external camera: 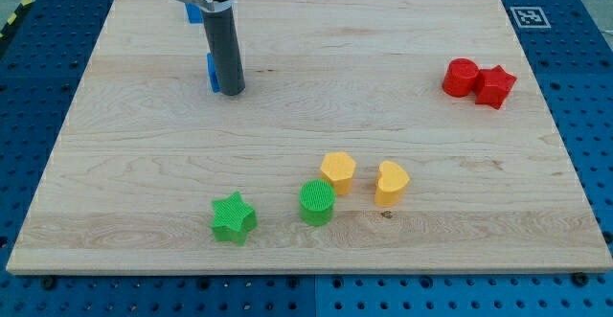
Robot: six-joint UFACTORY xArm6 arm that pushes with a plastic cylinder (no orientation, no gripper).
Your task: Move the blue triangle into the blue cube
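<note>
My tip (233, 92) rests on the wooden counter (306, 250) in the upper left part of the view, and the arm ends in a plain rod with no hand, so nothing is clasped. Two blue pieces show beside the rod, both mostly hidden by it. One blue block (212, 73) peeks out at the rod's left side, touching or just beside my tip; only a narrow upright sliver is visible, so its shape, long axis and pointing direction cannot be told. The other blue block (194, 12) sits nearer the view's top edge, just under the arm's body, its shape also unclear. Which is the triangle and which the cube cannot be told. The two are near each other, the upper one close to the counter's top edge. To the view's right lies bare wood as far as a red cylinder (461, 77) touching a red star (495, 86). Toward the view's bottom stand a green star (233, 218), a green cylinder (317, 202), a yellow hexagon-like block (337, 171) and a yellow heart (391, 182).
</note>
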